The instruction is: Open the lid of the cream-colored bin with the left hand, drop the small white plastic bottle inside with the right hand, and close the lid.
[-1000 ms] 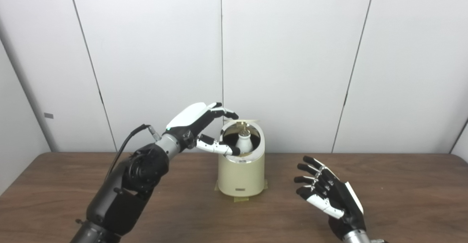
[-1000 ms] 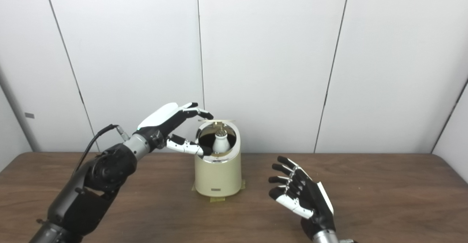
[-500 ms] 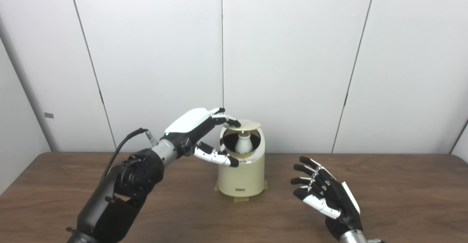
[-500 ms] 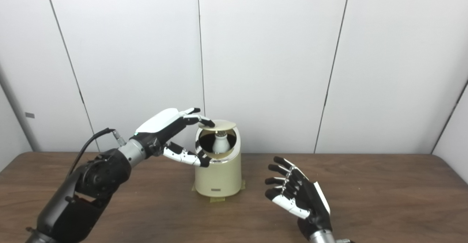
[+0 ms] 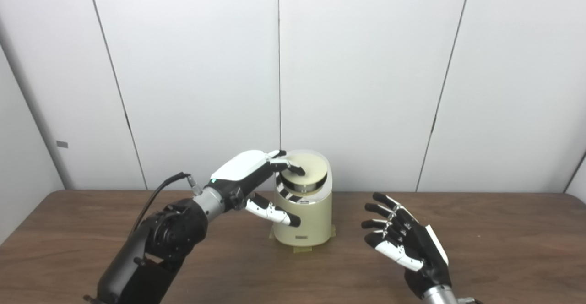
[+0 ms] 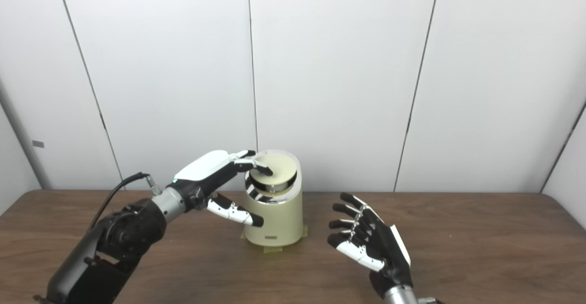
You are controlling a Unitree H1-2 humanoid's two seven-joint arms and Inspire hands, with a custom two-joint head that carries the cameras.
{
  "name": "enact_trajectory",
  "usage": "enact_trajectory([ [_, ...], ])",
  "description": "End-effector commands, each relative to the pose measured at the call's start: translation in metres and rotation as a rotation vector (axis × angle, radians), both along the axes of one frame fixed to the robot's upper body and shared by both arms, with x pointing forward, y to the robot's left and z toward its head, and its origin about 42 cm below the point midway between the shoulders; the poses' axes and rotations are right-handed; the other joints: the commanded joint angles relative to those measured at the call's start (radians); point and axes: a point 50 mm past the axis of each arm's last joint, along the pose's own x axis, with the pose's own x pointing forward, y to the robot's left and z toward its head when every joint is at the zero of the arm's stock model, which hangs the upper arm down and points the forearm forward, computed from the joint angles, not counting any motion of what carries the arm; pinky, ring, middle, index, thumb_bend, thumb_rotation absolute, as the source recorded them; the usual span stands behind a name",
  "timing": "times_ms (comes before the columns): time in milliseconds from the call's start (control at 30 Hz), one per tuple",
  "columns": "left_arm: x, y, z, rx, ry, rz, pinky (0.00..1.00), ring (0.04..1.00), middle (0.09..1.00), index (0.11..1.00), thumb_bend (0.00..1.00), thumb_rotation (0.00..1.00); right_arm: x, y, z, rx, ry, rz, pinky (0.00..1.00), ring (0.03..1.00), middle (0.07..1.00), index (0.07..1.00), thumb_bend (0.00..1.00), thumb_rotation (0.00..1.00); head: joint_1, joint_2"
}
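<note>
Small label low on the cream-colored cylindrical bin (image 5: 303, 212) at frame center, unreadable. Left hand (image 5: 256, 180) spread, fingertips on its round lid (image 5: 307, 169); right hand (image 5: 405, 244) splayed, empty, lower right.

A dark wood-grain surface (image 5: 494, 230) spans the foreground. Behind it stands a wall of plain white panels (image 5: 357, 75) divided by thin dark seams, evenly lit.

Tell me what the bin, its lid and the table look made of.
Bin: smooth cream shell, probably plastic, with a soft even sheen. Lid: matte cream top, likely plastic, with a mirror-bright, seemingly metal ring around the opening. Table: dark brown wood grain, possibly laminate.
</note>
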Motion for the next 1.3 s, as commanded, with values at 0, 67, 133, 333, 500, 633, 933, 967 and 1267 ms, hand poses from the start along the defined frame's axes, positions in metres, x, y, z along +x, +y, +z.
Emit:
enact_trajectory([
  [0,0.000,-0.004,0.022,0.014,-0.110,-0.031,1.00,1.000,0.841,0.831,0.91,0.41,0.007,0.004,0.024,0.019,-0.079,0.007,0.49,0.628,0.758,0.811,0.89,0.28,-0.001,0.002],
  [67,-0.003,-0.007,0.020,0.046,-0.133,-0.039,1.00,1.000,0.837,0.830,0.91,0.39,0.006,0.004,0.025,0.005,-0.081,0.004,0.49,0.630,0.758,0.810,0.89,0.29,-0.002,0.003],
  [133,-0.005,-0.009,0.017,0.066,-0.148,-0.047,1.00,1.000,0.831,0.822,0.91,0.38,0.006,0.005,0.026,0.004,-0.082,0.003,0.49,0.631,0.757,0.808,0.89,0.30,-0.003,0.004],
  [333,-0.008,-0.015,0.008,0.164,-0.195,-0.054,1.00,1.000,0.830,0.828,0.92,0.39,0.005,0.006,0.026,0.007,-0.083,0.008,0.48,0.632,0.757,0.807,0.88,0.29,-0.007,0.010],
  [500,-0.011,-0.020,0.001,0.300,-0.220,-0.029,1.00,1.000,0.848,0.844,0.92,0.42,0.005,0.005,0.027,-0.002,-0.088,0.007,0.49,0.630,0.755,0.809,0.88,0.30,-0.008,0.014],
  [633,-0.010,-0.018,-0.004,0.346,-0.192,0.005,1.00,1.000,0.822,0.827,0.92,0.42,0.007,0.003,0.027,-0.016,-0.099,0.006,0.48,0.624,0.756,0.807,0.88,0.32,-0.009,0.016],
  [933,-0.006,-0.013,-0.018,0.341,-0.090,0.043,1.00,1.000,0.823,0.823,0.92,0.43,0.008,0.003,0.027,-0.023,-0.099,0.006,0.48,0.620,0.752,0.809,0.90,0.34,-0.009,0.015],
  [967,-0.006,-0.013,-0.019,0.342,-0.085,0.045,1.00,1.000,0.826,0.825,0.91,0.43,0.008,0.003,0.027,-0.024,-0.099,0.005,0.48,0.618,0.752,0.809,0.90,0.34,-0.009,0.015],
  [1267,-0.010,-0.006,-0.001,0.216,-0.125,0.064,1.00,1.000,0.848,0.849,0.89,0.45,0.007,0.003,0.027,-0.022,-0.105,0.007,0.47,0.614,0.750,0.805,0.88,0.33,-0.009,0.016],
])
